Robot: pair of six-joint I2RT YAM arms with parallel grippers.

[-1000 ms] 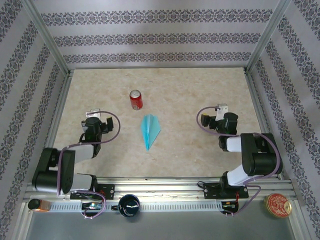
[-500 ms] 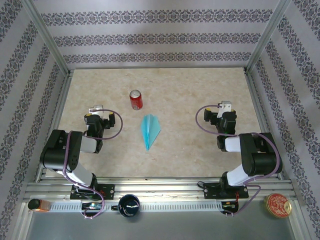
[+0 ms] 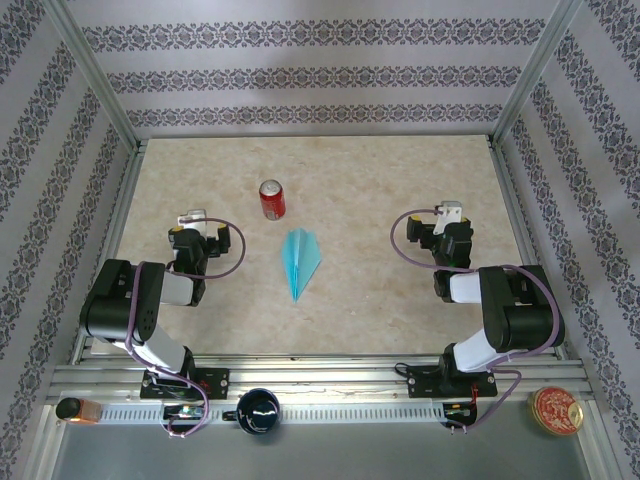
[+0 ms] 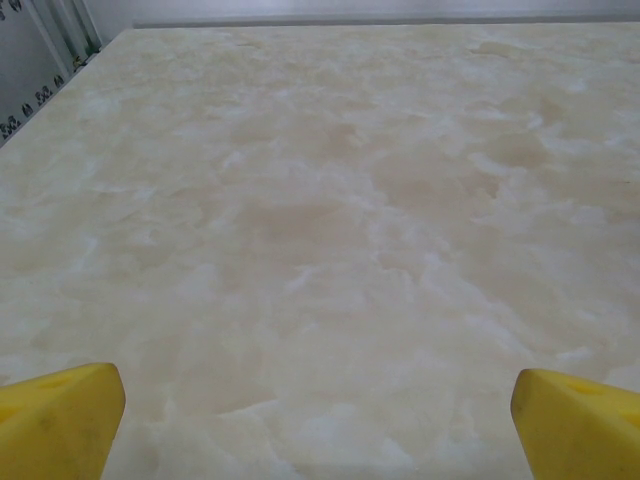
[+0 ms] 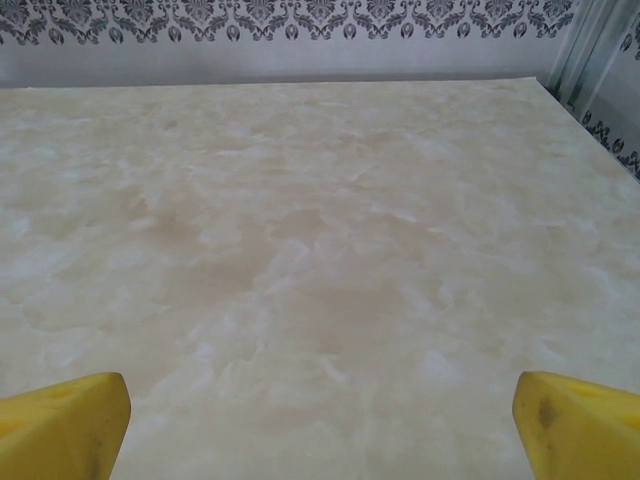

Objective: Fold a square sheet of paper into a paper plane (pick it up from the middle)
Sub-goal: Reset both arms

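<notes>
The left claw (image 3: 193, 217) and right claw (image 3: 450, 213) both gape wide and empty, one toward each side edge of the counter (image 3: 380, 170), while the paper plane (image 3: 301, 262) lies folded mid-counter, so the task looks finished.

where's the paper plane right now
Top view: the paper plane lies near the middle of the table, just right of the red can and nearer the robot.
</notes>
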